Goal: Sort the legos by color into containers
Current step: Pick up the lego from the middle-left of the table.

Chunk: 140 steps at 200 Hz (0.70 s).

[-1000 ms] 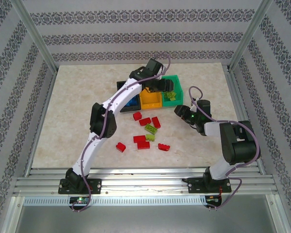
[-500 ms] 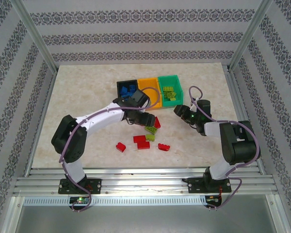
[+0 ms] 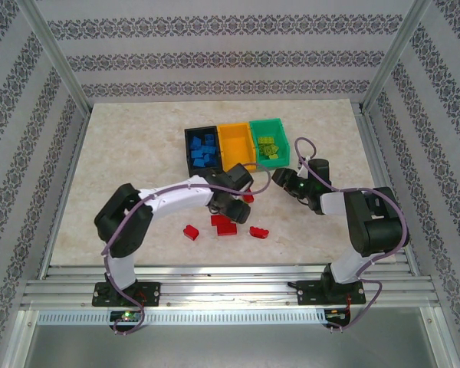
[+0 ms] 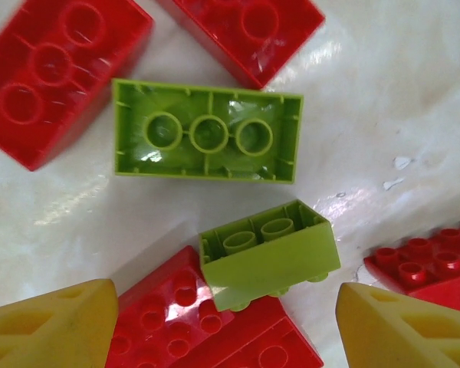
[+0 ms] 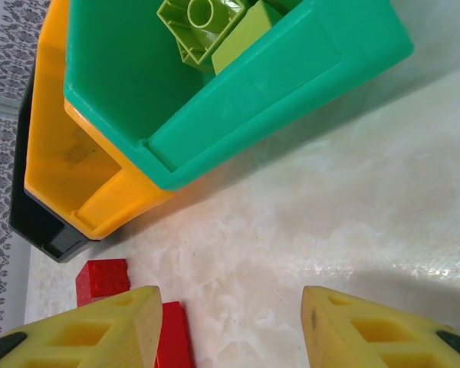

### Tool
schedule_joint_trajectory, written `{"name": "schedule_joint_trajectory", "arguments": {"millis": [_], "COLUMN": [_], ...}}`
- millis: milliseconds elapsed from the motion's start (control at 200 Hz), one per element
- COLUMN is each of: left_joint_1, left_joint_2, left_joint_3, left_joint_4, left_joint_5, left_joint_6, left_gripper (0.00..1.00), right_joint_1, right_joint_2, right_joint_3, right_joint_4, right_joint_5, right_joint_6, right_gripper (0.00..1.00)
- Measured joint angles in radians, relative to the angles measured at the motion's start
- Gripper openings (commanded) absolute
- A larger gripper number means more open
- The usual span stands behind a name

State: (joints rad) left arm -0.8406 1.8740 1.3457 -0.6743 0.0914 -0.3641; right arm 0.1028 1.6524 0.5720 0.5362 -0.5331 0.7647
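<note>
My left gripper [image 4: 226, 337] is open and hangs low over the loose pile. A small lime lego [image 4: 268, 253] lies tipped on a red lego [image 4: 176, 314] just ahead of the fingertips [image 4: 50, 330]. A larger lime lego [image 4: 207, 142] lies upside down beyond it, among more red legos [image 4: 57, 73]. From above, the left gripper [image 3: 231, 203] covers the pile. The black bin [image 3: 202, 148] holds blue legos, the orange bin [image 3: 238, 146] looks bare, and the green bin [image 3: 270, 140] holds lime legos [image 5: 207, 27]. My right gripper [image 5: 230, 330] is open over bare table before the green bin [image 5: 238, 84].
Red legos lie scattered on the marble tabletop [image 3: 123, 169] at the front: one at the left [image 3: 190, 231], a pair in the middle [image 3: 226, 225], one at the right [image 3: 258, 231]. Two red legos [image 5: 101, 277] lie by the right gripper's left finger. Metal frame posts border the table.
The left arm has swung back from above the green bin and dropped onto the pile of loose legos. The right gripper has stayed in place.
</note>
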Motion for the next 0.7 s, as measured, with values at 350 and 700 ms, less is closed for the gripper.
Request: {"name": "schedule_joint_trajectory", "arguments": {"millis": [350,700], "left_joint_1": [-0.034,-0.037], "left_joint_2": [0.092,0.121], "left_joint_3": [0.076,0.122], "left_joint_4": [-0.044,-0.057], "left_joint_5": [-0.014,-0.018], "left_joint_6": [0.013,0.012], "left_gripper": [0.76,0.73], "right_joint_1": [0.007,0.007], "right_joint_2": [0.009,0.009], "right_joint_3": [0.002,0.002], "right_joint_4": [0.0,0.0], "right_joint_5": [0.0,-0.001], "right_joint_6": [0.0,0.0], "right_gripper": [0.52,0.52]}}
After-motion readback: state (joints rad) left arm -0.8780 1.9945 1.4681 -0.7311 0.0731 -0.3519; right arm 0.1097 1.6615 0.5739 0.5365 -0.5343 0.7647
